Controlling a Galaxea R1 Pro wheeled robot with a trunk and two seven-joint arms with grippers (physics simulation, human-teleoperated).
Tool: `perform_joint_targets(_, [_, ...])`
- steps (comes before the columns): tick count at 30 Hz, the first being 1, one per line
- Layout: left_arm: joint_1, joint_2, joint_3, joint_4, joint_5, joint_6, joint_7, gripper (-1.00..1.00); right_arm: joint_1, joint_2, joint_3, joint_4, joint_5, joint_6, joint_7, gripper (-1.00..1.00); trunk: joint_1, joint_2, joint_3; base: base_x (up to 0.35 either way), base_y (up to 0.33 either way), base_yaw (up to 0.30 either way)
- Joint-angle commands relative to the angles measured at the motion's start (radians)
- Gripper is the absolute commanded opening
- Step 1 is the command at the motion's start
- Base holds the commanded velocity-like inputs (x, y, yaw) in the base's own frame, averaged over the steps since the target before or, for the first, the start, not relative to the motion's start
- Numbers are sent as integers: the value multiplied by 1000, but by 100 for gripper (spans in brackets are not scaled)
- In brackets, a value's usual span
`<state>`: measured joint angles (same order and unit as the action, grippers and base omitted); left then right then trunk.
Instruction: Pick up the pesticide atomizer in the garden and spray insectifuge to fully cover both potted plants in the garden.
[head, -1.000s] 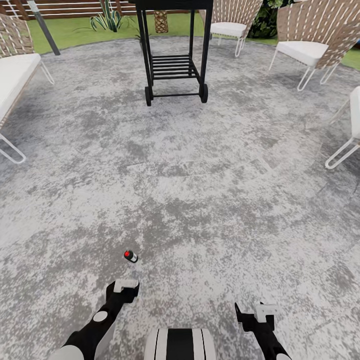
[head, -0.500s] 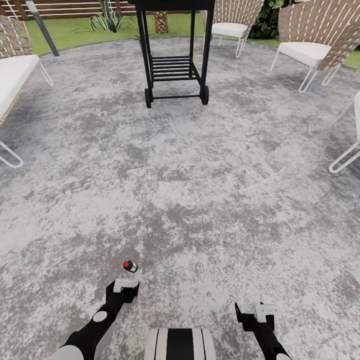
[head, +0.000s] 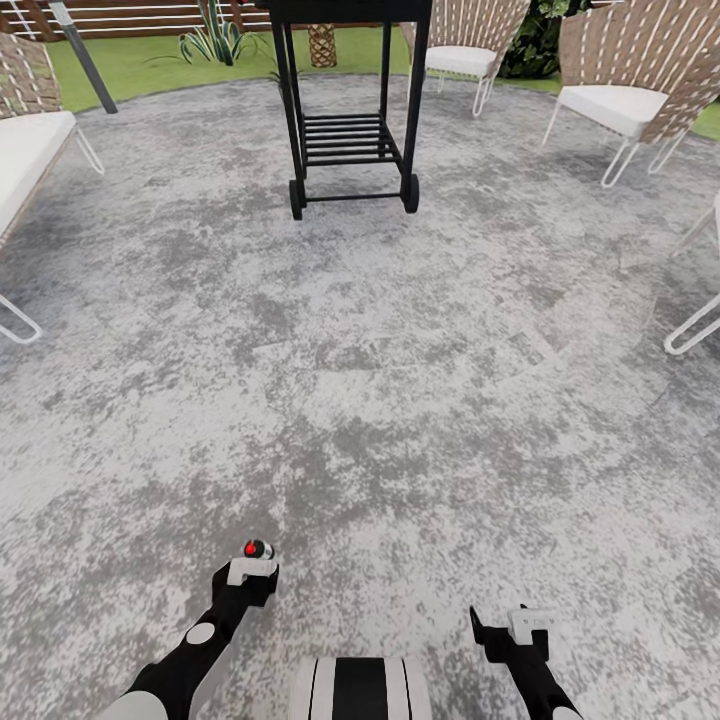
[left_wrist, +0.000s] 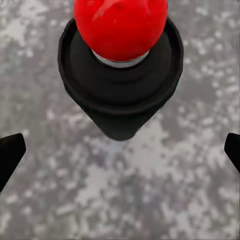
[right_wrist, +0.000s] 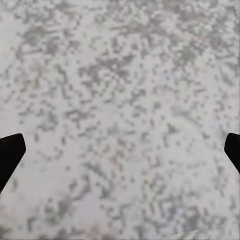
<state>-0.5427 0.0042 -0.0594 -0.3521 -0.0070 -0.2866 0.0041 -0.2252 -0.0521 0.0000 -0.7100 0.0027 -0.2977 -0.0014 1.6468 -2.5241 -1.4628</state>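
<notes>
Forward camera travel has brought the pesticide atomizer (head: 257, 549) just ahead of the left gripper (head: 251, 570), upright on grey paving (head: 400, 400); fingertips (left_wrist: 11, 152) spread wide, empty. Right gripper (head: 520, 622) likewise parted, empty.

At 12 o'clock we see a black wheeled cart (head: 345, 130); white-cushioned woven chairs (head: 625, 85) at 1 to 2 o'clock; a sofa (head: 25, 150) at 10 o'clock.
</notes>
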Motion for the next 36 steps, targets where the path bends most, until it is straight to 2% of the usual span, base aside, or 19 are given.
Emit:
perform_joint_targets(1, [0,0,-3,1,-1,-3,0,100,0,0,0,0,0,-3,0,100,0,0,-1,40,3,0])
perform_joint_targets(26, [3,-1,-4,-1,-2,-9,0,100,0,0,-2,-1,-1,-3,0,100,0,0,0,3,0,37])
perform_joint_targets(36, [3,-1,-4,-1,-2,-9,0,100,0,0,-2,0,-1,-3,3,100,0,0,13,0,0,-58])
